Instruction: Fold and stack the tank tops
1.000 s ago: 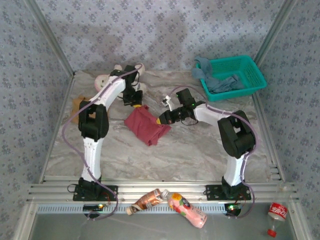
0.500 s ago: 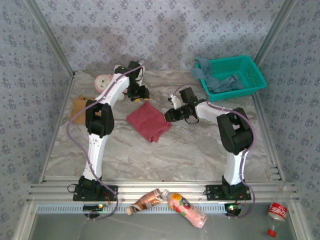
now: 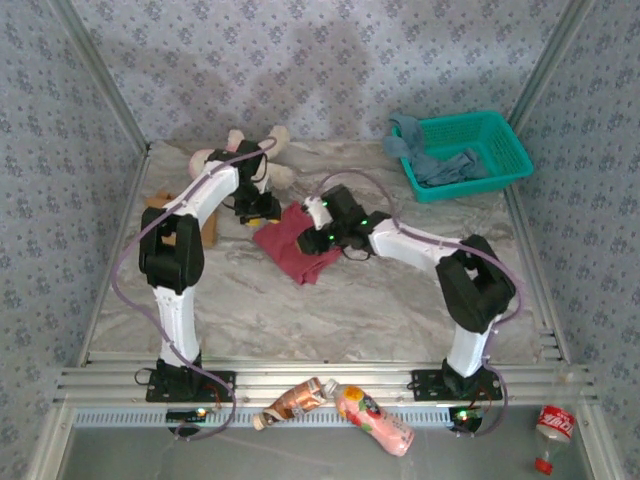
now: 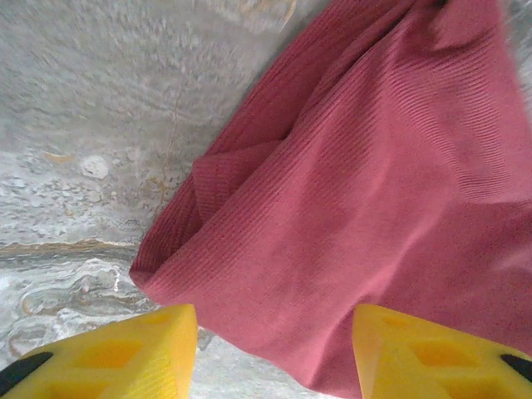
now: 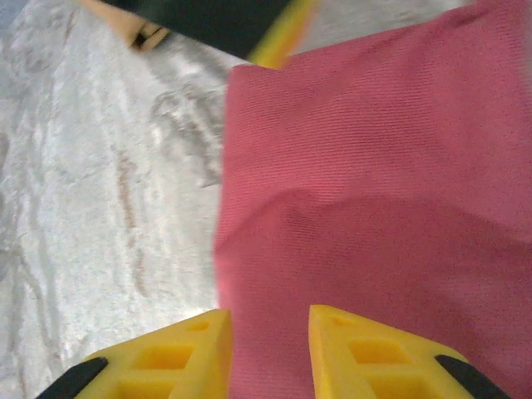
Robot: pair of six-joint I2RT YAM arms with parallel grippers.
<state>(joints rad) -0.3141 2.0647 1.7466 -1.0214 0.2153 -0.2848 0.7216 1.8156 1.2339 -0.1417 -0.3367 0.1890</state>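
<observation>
Dark red tank top (image 3: 295,247) lies roughly folded beneath the wide left pincer (image 4: 274,332) and narrowly parted, empty right pincer (image 5: 268,328); blue top (image 3: 450,167) awaits folding, nothing stacked.

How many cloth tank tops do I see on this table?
3. The dark red cloth tank top lies mid-table; the dusty blue one lies in the teal plastic basket, draped over its rim; the tan-brown one is partly hidden behind the left arm.

Three tank tops (image 3: 296,245), three bottles (image 3: 375,420) — one basket (image 3: 470,187), one doll (image 3: 203,160).
</observation>
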